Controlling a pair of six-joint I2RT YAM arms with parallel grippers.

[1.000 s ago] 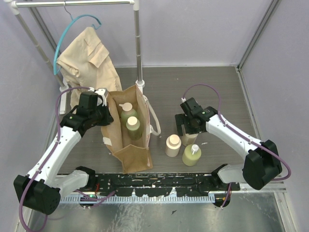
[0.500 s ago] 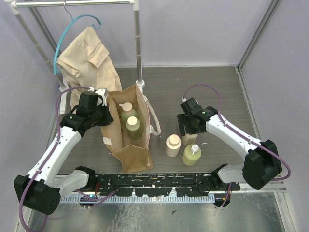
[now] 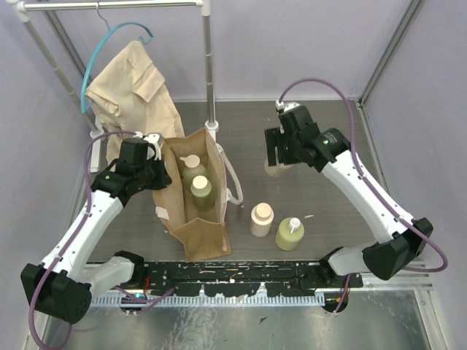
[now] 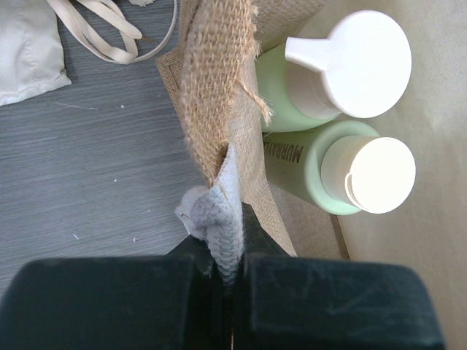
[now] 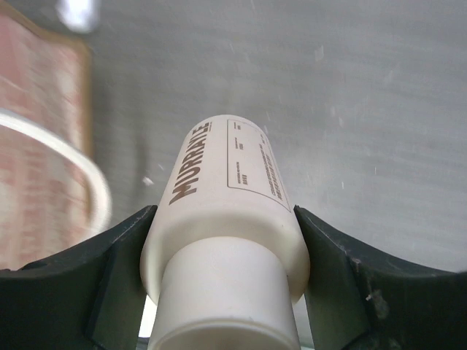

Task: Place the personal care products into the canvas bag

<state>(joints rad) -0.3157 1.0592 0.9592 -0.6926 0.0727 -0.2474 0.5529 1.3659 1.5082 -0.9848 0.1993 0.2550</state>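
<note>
The canvas bag [image 3: 197, 219] stands open left of centre with two olive-green bottles [image 3: 202, 191] upright inside; they also show in the left wrist view [image 4: 343, 171]. My left gripper [image 3: 155, 173] is shut on the bag's left rim, pinching the fabric and a whitish tag [image 4: 219, 211]. My right gripper [image 3: 281, 149] is shut on a beige-peach bottle [image 5: 219, 182], held off the table, right of the bag. A second beige-peach bottle [image 3: 261, 219] and a third green bottle [image 3: 290, 233] stand on the table near the front.
A clothes rack pole [image 3: 210, 73] rises just behind the bag. A beige shirt [image 3: 131, 91] on a teal hanger hangs at the back left. The bag's whitish handle [image 3: 235, 179] droops on its right side. Walls close in left and right.
My right gripper has lifted the beige-peach bottle from beside the two standing bottles and carried it up and toward the back. The left arm and bag have not moved.
</note>
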